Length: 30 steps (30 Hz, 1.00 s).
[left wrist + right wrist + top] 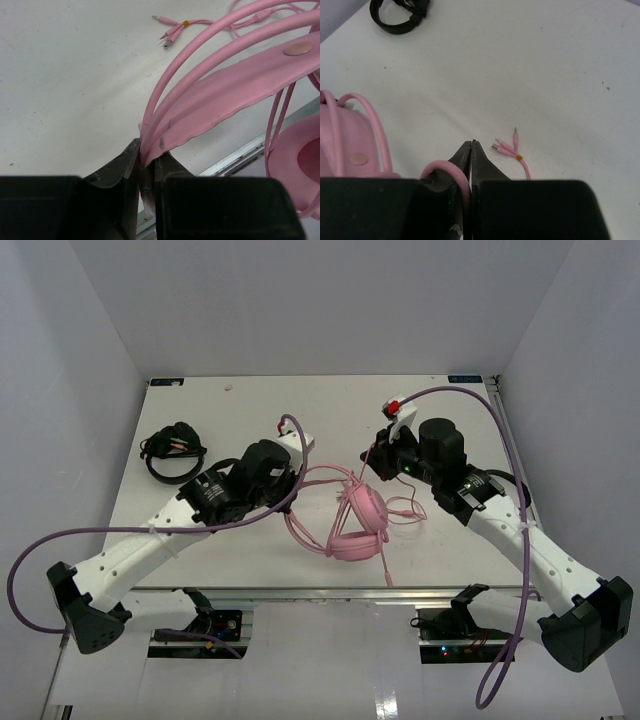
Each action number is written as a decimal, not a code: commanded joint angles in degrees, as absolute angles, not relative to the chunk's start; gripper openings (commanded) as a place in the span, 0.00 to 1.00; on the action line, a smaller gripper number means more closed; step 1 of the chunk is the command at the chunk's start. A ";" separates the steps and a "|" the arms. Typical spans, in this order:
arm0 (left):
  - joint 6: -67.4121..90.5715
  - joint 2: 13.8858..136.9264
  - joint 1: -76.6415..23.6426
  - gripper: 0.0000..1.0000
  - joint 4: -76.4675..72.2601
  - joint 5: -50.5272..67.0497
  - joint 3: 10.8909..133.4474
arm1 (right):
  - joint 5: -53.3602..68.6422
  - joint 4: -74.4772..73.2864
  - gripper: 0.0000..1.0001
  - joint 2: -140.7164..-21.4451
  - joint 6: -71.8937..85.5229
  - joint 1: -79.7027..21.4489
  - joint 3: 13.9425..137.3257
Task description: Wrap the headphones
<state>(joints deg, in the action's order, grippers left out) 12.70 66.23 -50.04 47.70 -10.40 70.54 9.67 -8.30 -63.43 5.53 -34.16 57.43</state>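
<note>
Headphones [358,523]: pink, near the middle of the table [250,410], toward its near edge, between the two arms; ear cups low, headband [240,85] arching up and away to the left

Left gripper [146,161]: fingers pressed together on the thin arches at the middle of the headband; pinching, not spread; headset apparently steadied from that side

Right gripper [471,150]: fingers closed tight, a loop of the thin pink cable [440,162] caught between them; no gap showing

Plugs [506,146]: loose end of the cable, flat on the table just beyond the right fingertips; short free tail only

Key relation: headset to the left of the right fingers, near but not touching; cable leading from the cups across to that pinch; headband's long axis curving from the left gripper's hold down to the cups; right arm nearer the cable and its free end, left arm nearer the band

Likely step: winding the held cable around the headset, with the left hold as anchor; judged as already under way, turns of cable visible around the ear cups

Risk: thin cable slipping out of the pinch, or tugging the headset

Elsewhere: black headset [172,452] far left, well apart
</note>
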 commanded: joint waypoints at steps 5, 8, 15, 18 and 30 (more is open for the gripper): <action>8.52 69.93 -50.79 0.00 48.42 -18.34 71.17 | 13.16 -15.50 0.08 -63.68 2.13 -33.23 64.99; 7.52 69.16 -51.33 0.00 45.39 -19.81 70.91 | 14.69 -17.26 0.08 -64.52 1.76 -33.22 66.25; 7.64 68.08 -51.59 0.00 42.01 -25.09 70.30 | 21.27 -17.58 0.08 -65.11 2.88 -33.22 67.13; 9.00 69.15 -51.61 0.00 42.29 -27.63 70.42 | 25.28 -17.58 0.08 -66.26 4.21 -33.22 68.62; 18.36 72.73 -51.59 0.00 44.96 -36.55 73.50 | 38.03 -8.90 0.08 -65.24 10.83 -34.50 62.35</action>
<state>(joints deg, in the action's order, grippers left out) 13.01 71.81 -51.52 44.60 -31.26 70.21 29.64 -18.02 -67.65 6.77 -33.30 64.33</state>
